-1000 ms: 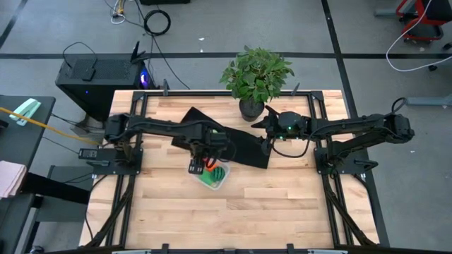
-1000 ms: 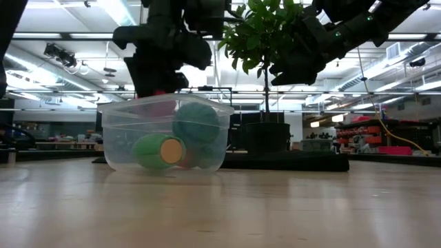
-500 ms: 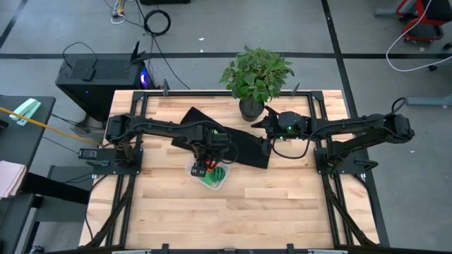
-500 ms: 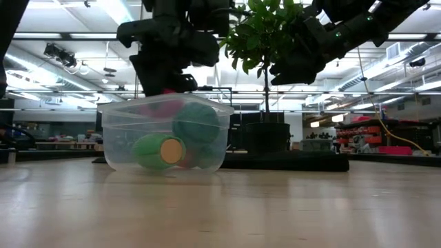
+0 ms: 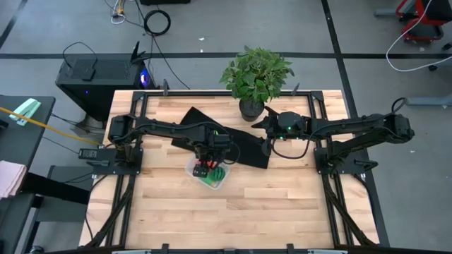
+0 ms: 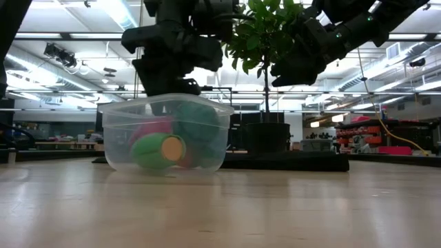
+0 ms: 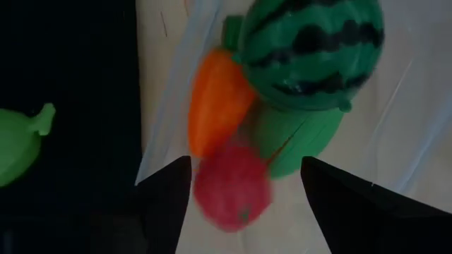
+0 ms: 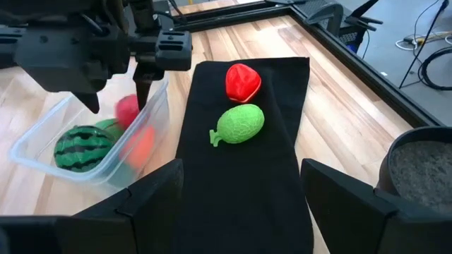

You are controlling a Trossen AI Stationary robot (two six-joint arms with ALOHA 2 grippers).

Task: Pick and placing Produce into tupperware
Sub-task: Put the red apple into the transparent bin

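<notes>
My left claw (image 7: 244,176) wide over tupperware (image 5: 209,173) | red piece (image 7: 232,188) dropping, light, smooth | right claw (image 8: 240,204) wide, waiting at 3 o'clock | next grip green piece (image 8: 240,124) mid-body

You will find no text, label, brand, number or sign that can be read in any of these views. The toy produce, the clear container, the black mat, the plant pot and the robot arms carry no legible writing, and the room behind the table is too far to read.
</notes>
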